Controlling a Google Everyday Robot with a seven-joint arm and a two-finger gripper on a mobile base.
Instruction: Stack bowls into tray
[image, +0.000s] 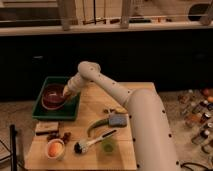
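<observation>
Right, the single camera view is looking down on a pale wooden table, and the white robot arm is stretching out over its back corner. The gripper is sitting right at the rim of the round, shallow, dark red-brown bowl, on the side facing the arm. That bowl is tilted, not yet settled flat, inside the large rectangular green plastic tray, roughly in its middle. How wide the gripper is standing, and whether it is gripping the rim or only touching it, I cannot tell from here.

By my reading, this is the set-down step. Doing it well means letting go only once the bowl is sitting flat on the tray floor, then easing straight up. Pulling sideways is risking a drag on the rim, tipping the bowl against the tray's sloping side. The wrist is also working close to the near tray wall, so a clean vertical exit looks safest.

Elsewhere, a small flat wooden block is lying just in front of the tray. A small white bowl, a dark-headed brush and a small green bowl are waiting along the front edge, well apart from the gripper.
</observation>
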